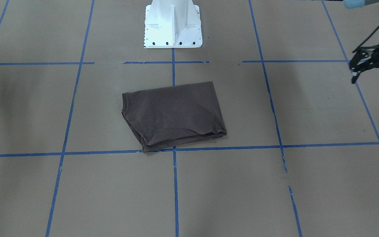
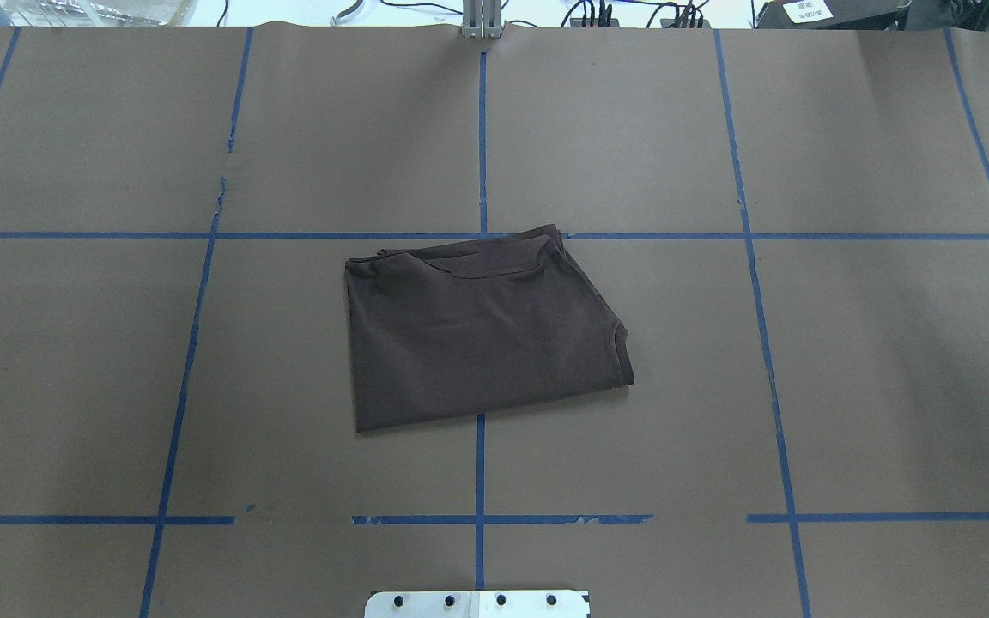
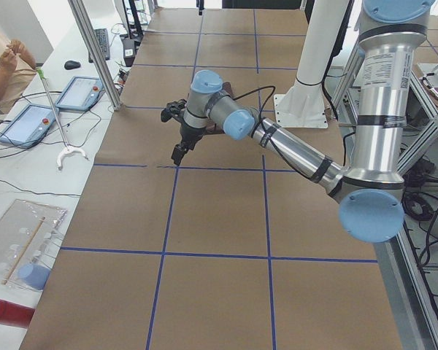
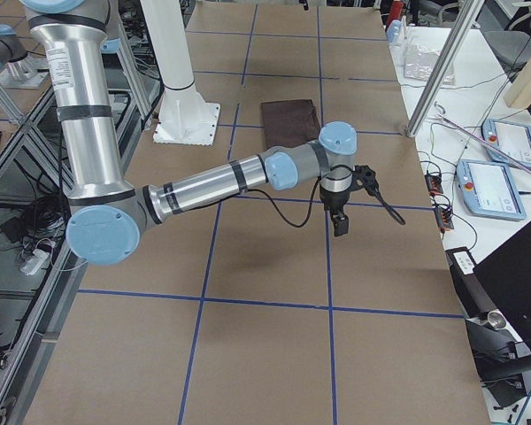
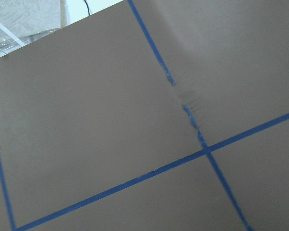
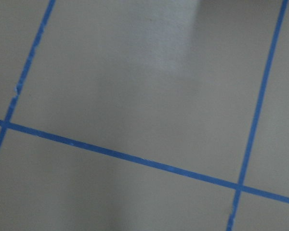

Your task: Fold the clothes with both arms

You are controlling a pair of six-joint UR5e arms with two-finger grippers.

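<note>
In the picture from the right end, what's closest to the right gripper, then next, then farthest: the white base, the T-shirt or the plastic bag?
1. The T-shirt: folded flat in the middle, ahead of the right gripper.
2. The white base: level with the shirt, over on the robot's side.
3. The plastic bag: way off at the far end, on the opposite side.

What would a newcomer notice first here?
The dark brown T-shirt, already folded into a compact bundle, lies at the centre of the table, just in front of the white pedestal. The left end effector hangs open far out toward one end of the table and the right end effector toward the other, neither near the shirt.
</note>
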